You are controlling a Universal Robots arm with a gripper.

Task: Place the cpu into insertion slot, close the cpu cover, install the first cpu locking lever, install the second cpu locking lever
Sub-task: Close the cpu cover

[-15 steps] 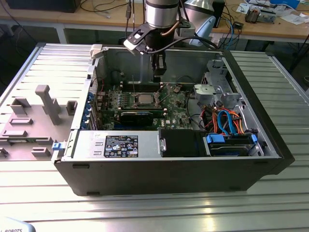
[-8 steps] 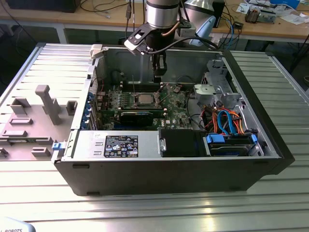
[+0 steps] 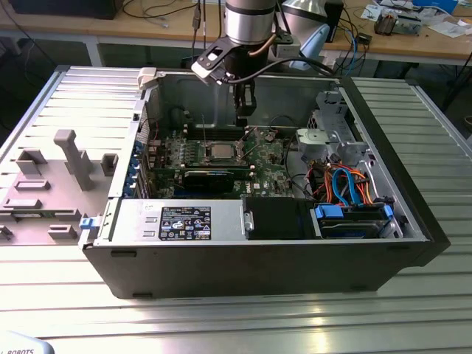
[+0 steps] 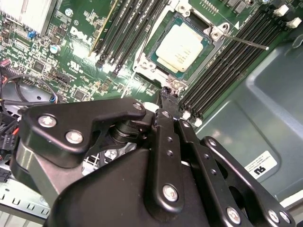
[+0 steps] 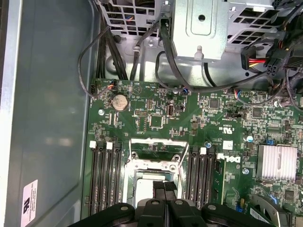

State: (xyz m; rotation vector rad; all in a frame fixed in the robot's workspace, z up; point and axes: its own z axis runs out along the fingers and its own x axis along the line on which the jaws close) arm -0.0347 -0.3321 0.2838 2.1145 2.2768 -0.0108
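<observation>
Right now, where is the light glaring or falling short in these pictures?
In the exterior view, glare streaks the ribbed table, while the motherboard sits shaded. In the second wrist view, the cpu shines pale. In the first wrist view, a soft sheen lies on the case wall.

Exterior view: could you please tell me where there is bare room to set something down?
Bare: the ribbed silver metal table in front of the black computer case, and at the exterior view's right of it. Inside, the plain grey steel panel beside the long black memory slots. Crowded: the orange and blue cables and the green motherboard under the black hand.
</observation>
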